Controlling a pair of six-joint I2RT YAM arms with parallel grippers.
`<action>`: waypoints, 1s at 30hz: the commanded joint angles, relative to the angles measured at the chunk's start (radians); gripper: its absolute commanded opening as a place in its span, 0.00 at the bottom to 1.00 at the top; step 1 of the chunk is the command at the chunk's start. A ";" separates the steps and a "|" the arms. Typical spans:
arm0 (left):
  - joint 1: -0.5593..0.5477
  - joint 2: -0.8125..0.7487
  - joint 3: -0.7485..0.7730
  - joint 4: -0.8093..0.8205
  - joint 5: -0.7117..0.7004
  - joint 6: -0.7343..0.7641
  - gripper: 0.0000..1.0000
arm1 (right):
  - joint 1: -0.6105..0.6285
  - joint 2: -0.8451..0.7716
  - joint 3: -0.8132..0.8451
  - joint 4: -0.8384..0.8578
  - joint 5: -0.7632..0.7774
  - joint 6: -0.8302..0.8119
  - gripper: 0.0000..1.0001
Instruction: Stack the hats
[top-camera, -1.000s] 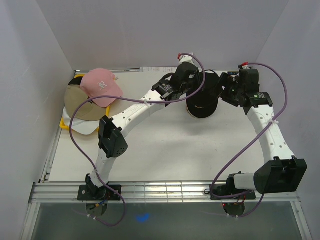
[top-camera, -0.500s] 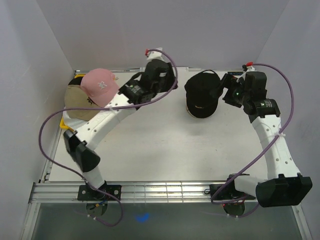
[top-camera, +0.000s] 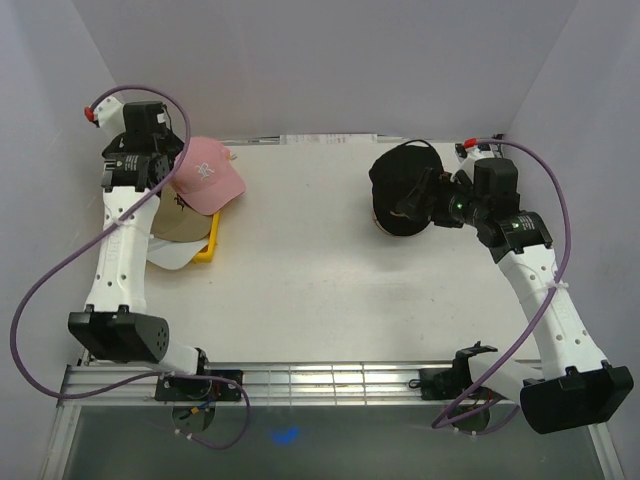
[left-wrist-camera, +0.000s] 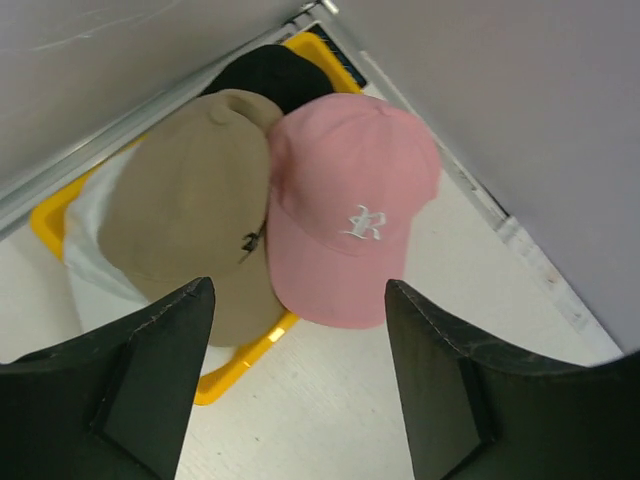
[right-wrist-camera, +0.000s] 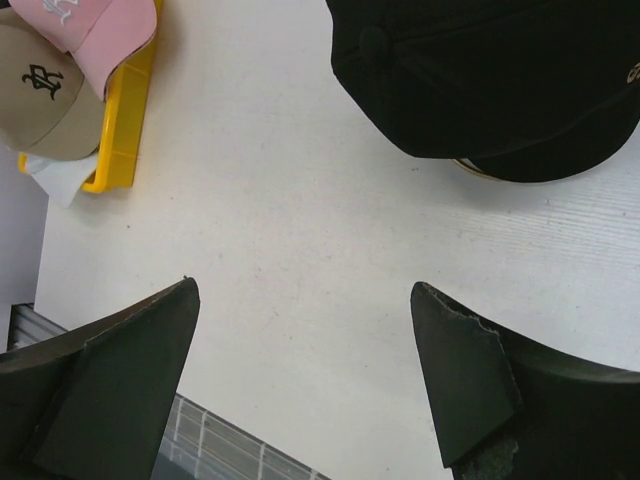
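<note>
The pink cap (left-wrist-camera: 350, 210), the tan cap (left-wrist-camera: 185, 205) and the white cap (left-wrist-camera: 85, 255) are in a loose pile on the yellow tray (left-wrist-camera: 240, 360), at the far left of the table (top-camera: 320, 270). The pink cap leans on the tan one, and the white one peeks out from under them. The black cap (top-camera: 400, 190) sits alone at the far right, well apart from the pile. It looks like the job now is to get the caps on the tray over to this 1. The right fingers (right-wrist-camera: 110, 370) are spread wide with nothing in them, and they are near the black cap but not touching it. The left fingers (left-wrist-camera: 160, 370) are also spread wide and hold nothing, up above the pile. To do this step well, the left fingers should go for the brim or the front edge of a cap in the pile, because the round top is soft and would squash or slip. They should pinch only cloth and not scrape the table. The cap should be lifted high so its brim does not drag. The cap could slide off if it lands on the black cap's slope. It may be best to set it down flat over the middle, with the brim facing the same way.
</note>
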 joint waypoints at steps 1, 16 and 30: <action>0.117 0.094 0.078 -0.085 -0.026 0.024 0.80 | 0.006 -0.004 -0.024 0.030 -0.020 -0.040 0.91; 0.240 0.312 0.088 -0.069 0.028 0.067 0.82 | 0.006 -0.007 -0.109 0.081 -0.047 -0.049 0.91; 0.248 0.335 -0.070 0.021 0.016 0.116 0.78 | 0.006 0.002 -0.184 0.136 -0.056 -0.046 0.91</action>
